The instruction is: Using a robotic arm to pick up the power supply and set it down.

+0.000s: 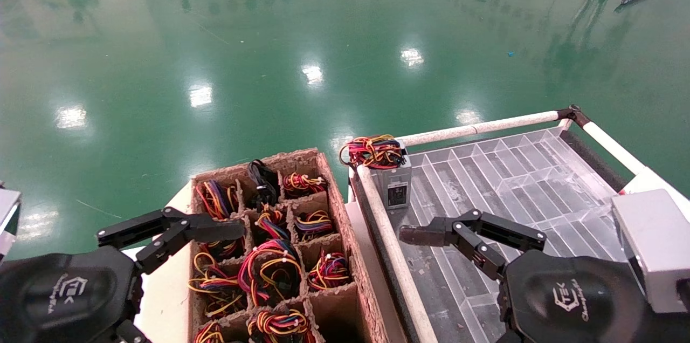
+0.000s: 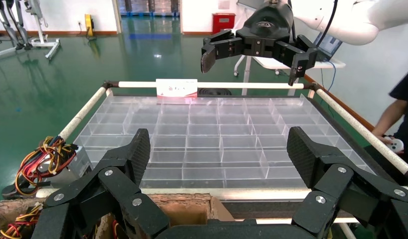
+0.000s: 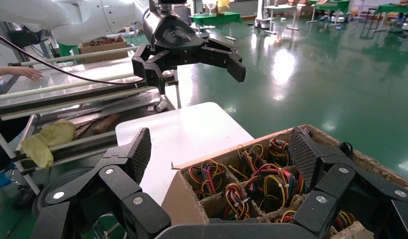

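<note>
Power supply (image 1: 396, 184) standing upright at the far-left corner of the clear divided tray (image 1: 517, 181), label facing the robot, wire bundle (image 1: 372, 151) on top, spilling over the rail. Right end effector (image 1: 431, 235) hovering at five o'clock from the power supply, fingers spread wide, holding nothing. Left end effector (image 1: 178, 230) hanging over the cardboard crate (image 1: 345, 224) of bundled wires at eight o'clock from the power supply, also spread wide and holding nothing.
</note>
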{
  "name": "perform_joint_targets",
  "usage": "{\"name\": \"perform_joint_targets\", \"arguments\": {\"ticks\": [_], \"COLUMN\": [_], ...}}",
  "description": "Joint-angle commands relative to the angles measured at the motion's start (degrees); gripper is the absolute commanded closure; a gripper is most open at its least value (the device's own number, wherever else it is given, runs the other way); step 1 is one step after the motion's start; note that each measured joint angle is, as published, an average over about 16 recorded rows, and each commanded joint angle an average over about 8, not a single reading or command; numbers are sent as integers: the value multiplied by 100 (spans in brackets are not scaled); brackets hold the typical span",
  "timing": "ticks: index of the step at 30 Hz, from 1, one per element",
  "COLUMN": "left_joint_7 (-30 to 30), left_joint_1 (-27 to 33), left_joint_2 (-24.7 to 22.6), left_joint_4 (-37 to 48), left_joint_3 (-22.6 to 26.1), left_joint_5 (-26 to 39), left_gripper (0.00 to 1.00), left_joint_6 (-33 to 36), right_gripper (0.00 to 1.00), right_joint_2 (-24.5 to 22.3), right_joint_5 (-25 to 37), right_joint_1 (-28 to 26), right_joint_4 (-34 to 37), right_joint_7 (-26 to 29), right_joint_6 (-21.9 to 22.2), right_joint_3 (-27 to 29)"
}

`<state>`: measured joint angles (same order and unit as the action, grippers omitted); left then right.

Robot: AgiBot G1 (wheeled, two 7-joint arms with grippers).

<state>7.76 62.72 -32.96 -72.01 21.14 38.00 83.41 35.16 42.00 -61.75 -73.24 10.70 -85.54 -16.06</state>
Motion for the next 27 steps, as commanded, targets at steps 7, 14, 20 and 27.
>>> {"name": "perform_joint_targets", "arguments": {"ticks": [7,14,20,27], "left_joint_7": [0,0,0,0], "left_joint_1": [0,0,0,0], "left_joint_2": [0,0,0,0], "left_joint_4": [0,0,0,0], "left_joint_3": [0,0,0,0], "left_joint_5": [0,0,0,0], "left_gripper": [100,100,100,100], "left_joint_6": [0,0,0,0], "right_gripper": [0,0,0,0], "right_joint_2": [0,0,0,0], "right_joint_5": [0,0,0,0], "right_joint_1": [0,0,0,0], "right_joint_4": [0,0,0,0], "right_joint_7": [0,0,0,0], "right_joint_6": [0,0,0,0], "right_joint_3": [0,0,0,0]}}
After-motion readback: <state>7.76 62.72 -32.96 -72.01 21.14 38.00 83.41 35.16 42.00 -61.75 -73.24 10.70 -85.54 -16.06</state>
